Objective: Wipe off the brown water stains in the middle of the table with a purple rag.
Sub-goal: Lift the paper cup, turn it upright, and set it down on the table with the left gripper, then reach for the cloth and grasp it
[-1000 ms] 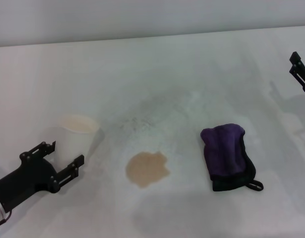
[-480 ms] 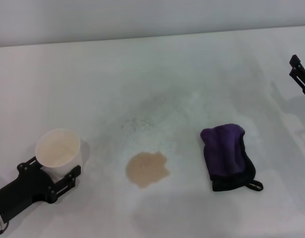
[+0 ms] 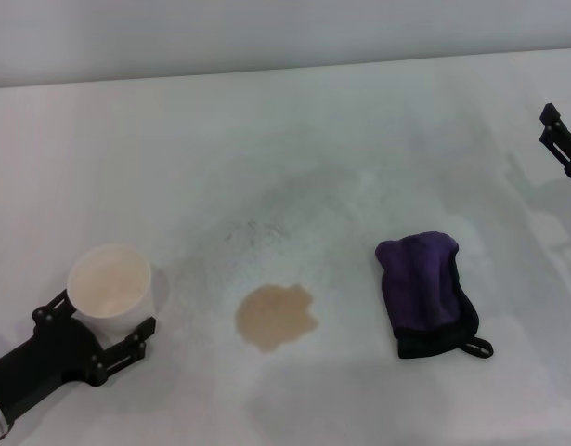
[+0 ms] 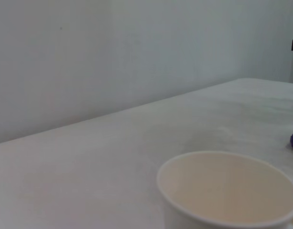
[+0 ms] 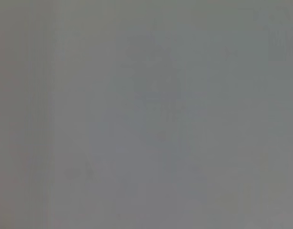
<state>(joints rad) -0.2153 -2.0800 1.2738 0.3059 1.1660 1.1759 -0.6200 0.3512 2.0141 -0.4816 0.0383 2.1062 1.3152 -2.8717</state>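
A brown puddle sat in the middle of the white table. The purple rag lay flat to the right of it, close by but not touching, and no fingers were on it. A white paper cup stood at the near left, well apart from the puddle. The left gripper was right at the cup, with one finger on each side of its bottom part; I could not tell if they were squeezing it. The right gripper was at the far right edge, away from the rag, and its fingers were apart. The wiping had not begun. If the left arm bumped the cup, it might tip over. If the right gripper grabbed only a corner, the rag might unfold and smear the puddle wider.
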